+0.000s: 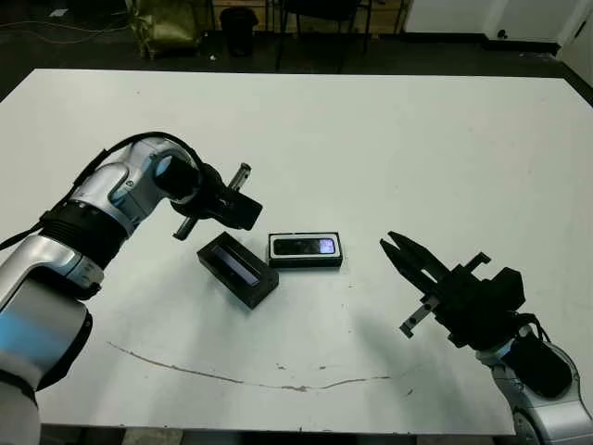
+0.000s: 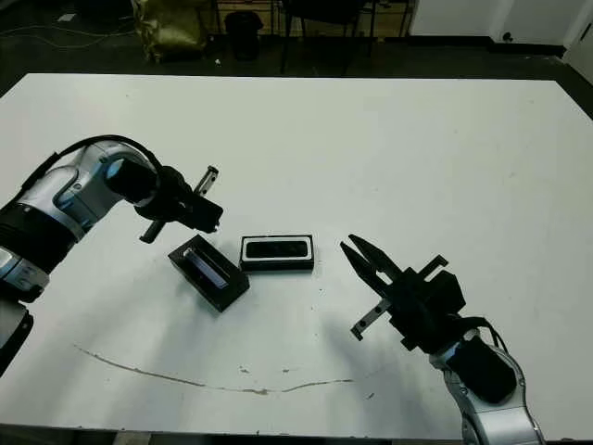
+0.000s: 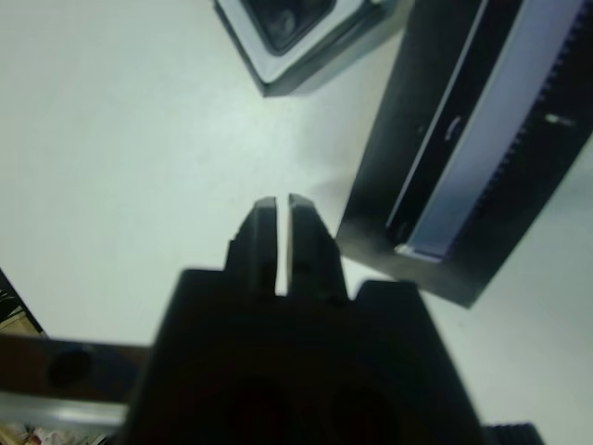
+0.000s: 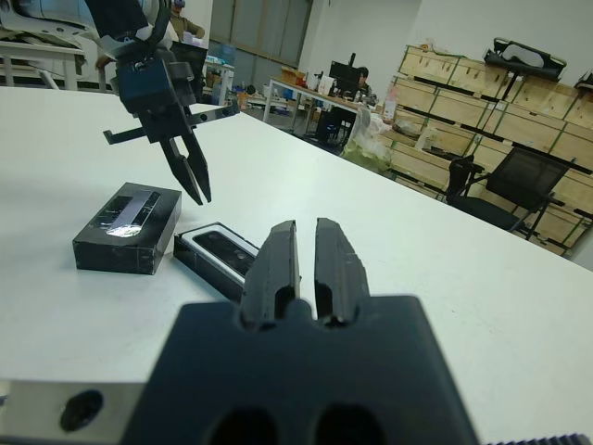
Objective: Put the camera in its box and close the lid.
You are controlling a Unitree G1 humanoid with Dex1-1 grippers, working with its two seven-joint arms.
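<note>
A white table (image 1: 389, 139) fills most of the head views, its surface matt and bare apart from a thin, dark, wavering scratch or crack line (image 1: 241, 378) that runs along near the robot's edge. Beyond the far edge a dark floor is seen, with chair legs and an olive-coloured bag (image 1: 171, 26). In the right wrist view the room is shown as a workshop-like space with stacked wooden crates (image 4: 463, 111), a black office chair (image 4: 523, 185), desks, and a seated person in the distance (image 4: 361, 83). Near the table's middle the box (image 1: 306, 249) lies flat, its white lining showing as a rim, and the camera (image 1: 307, 246) is seen lying inside it, glossy face up. Just beside it, on the robot's left, the lid (image 1: 237, 270) rests at an angle to the box with its purplish-grey panel turned up; whether the two touch at a corner cannot be told. The left gripper (image 4: 190, 171) is held above the table just beyond the lid, fingers pointed down and pressed together with only a hairline gap, nothing between them. The right gripper (image 1: 394, 248) is held to the right of the box, well clear of it, its fingers brought nearly together with a narrow slit between them and nothing grasped.
</note>
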